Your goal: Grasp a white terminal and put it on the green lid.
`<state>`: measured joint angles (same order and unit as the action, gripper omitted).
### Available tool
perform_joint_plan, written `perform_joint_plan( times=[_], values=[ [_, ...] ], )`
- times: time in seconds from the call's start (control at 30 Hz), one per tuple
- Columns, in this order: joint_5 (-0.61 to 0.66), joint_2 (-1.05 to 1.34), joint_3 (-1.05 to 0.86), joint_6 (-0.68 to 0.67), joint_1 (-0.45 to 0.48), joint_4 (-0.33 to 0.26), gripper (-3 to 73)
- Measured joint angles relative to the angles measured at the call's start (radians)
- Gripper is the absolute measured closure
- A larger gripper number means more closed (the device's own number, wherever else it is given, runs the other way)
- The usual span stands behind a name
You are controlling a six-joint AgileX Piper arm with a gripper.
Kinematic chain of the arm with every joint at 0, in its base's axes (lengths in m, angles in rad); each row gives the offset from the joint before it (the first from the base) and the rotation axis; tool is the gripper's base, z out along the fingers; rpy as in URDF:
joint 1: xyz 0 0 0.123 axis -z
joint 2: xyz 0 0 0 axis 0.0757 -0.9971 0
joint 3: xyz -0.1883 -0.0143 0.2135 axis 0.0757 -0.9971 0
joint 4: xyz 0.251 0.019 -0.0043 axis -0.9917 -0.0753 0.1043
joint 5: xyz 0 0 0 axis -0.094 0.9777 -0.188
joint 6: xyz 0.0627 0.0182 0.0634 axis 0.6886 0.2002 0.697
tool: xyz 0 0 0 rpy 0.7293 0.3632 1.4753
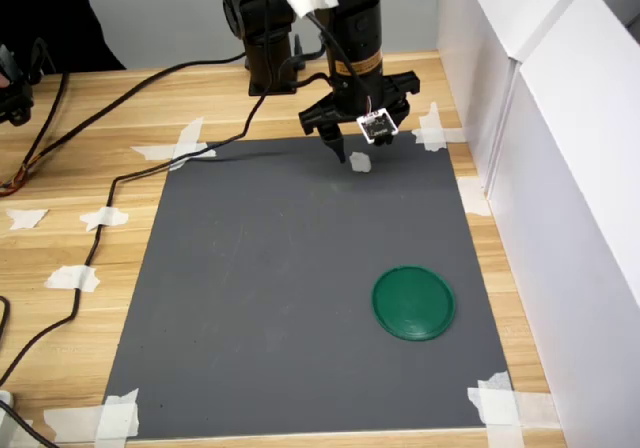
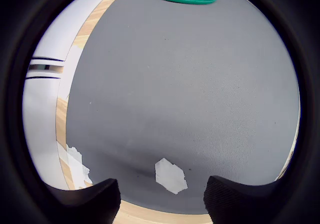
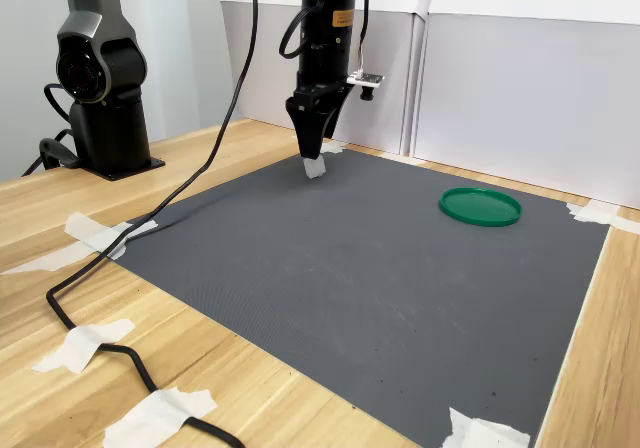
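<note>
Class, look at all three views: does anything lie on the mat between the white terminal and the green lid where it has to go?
Nothing visible does. The white terminal sits near the mat's far edge under the open end effector, and only bare grey mat stretches from it to the green lid. The tape strips sit at the mat's edges.

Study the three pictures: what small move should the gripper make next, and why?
Probably a short descent, then a close. The gripper is open, with the white terminal lying on the grey mat between its fingers and apparently just below their tips. The green lid is bare, so nothing has been delivered yet.
</note>
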<state>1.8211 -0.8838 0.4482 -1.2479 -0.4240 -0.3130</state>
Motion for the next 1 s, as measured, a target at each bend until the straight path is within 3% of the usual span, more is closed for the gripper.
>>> perform_joint_plan(
  times=[0.43,0.6,0.73,1.0],
  values=[
    [-0.026,-0.068,-0.001,-0.011,0.000,0.007,-1.5],
    [-0.027,-0.073,-0.001,-0.022,0.000,0.005,2.7],
    [-0.027,-0.073,-0.001,-0.033,0.000,0.003,13.8],
    [-0.027,-0.073,-0.001,-0.030,0.000,0.003,51.5]
  ],
)
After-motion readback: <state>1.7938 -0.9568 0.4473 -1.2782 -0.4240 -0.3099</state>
